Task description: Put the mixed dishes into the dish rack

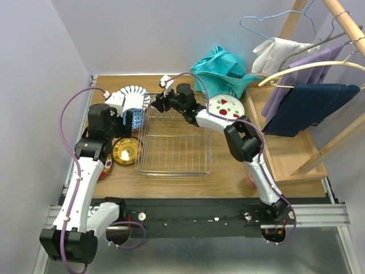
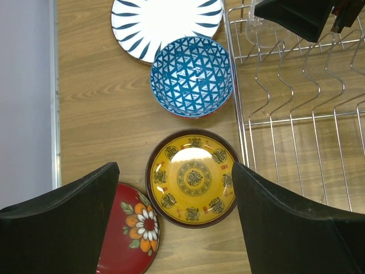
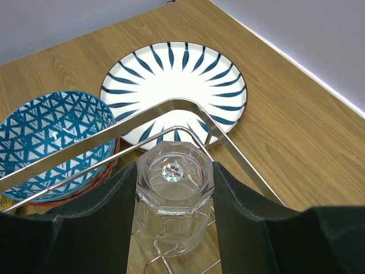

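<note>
My right gripper (image 3: 174, 171) is shut on the clear glass (image 3: 174, 188), which is upside down inside the far left corner of the silver wire dish rack (image 1: 174, 165); the gripper also shows from above (image 1: 155, 104). My left gripper (image 2: 174, 171) is open and empty above the gold saucer (image 2: 193, 178), with the red flowered saucer (image 2: 128, 228) under its left finger. The blue patterned bowl (image 2: 191, 76) and the blue-striped white plate (image 2: 165, 20) lie beyond, left of the rack. The white plate with red fruit marks (image 1: 225, 106) lies right of the rack. The pink cup (image 1: 250, 180) peeks out beside the right arm.
A wooden clothes frame (image 1: 319, 85) with hangers and garments stands on the right. A teal cloth (image 1: 222, 68) lies behind the rack. The grey wall (image 2: 25, 97) borders the table's left edge. The rack's grid bottom (image 2: 302, 154) holds upright wire prongs.
</note>
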